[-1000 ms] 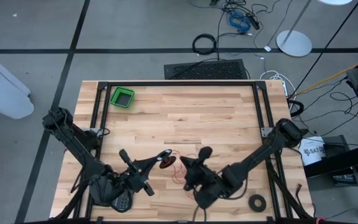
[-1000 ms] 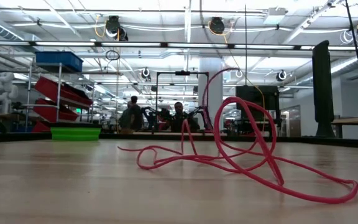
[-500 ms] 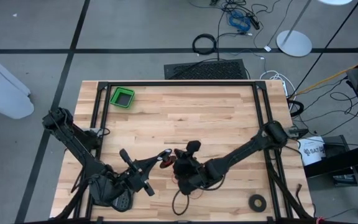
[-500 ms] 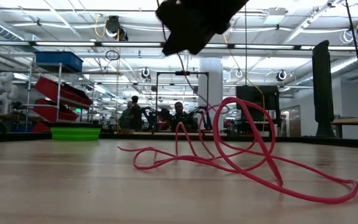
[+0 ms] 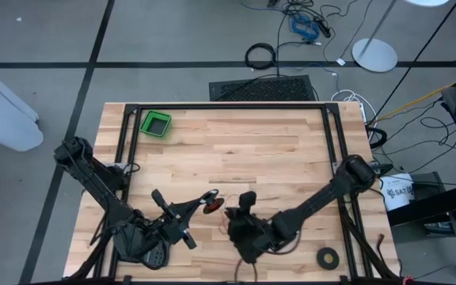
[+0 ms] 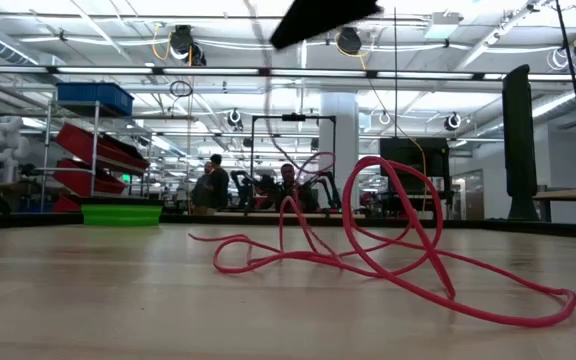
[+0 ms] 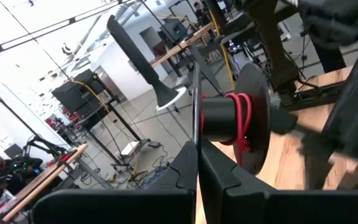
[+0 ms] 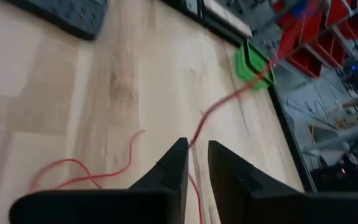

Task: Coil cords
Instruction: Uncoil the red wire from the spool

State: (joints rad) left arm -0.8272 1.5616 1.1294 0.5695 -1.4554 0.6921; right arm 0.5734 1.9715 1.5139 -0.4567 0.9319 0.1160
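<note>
One camera looks straight down over the whole table (image 5: pixel 236 150); another sits at tabletop height, facing the room. Both catch the green bin (image 5: pixel 156 124). Wrist cameras ride close.

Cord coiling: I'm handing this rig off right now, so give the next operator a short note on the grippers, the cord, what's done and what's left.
Left gripper: shut on the black spool, held above the table's near-left part.
Right gripper: beside it near the table's front middle, fingers slightly apart with the red cord running between them; a firm grip cannot be confirmed.
Cord: a few red turns sit on the spool; the rest lies in loose tangled loops on the wooden table.
Done: winding started.
Left: feed the remaining loose cord onto the spool. Green bin sits at the far-left corner, untouched.
</note>
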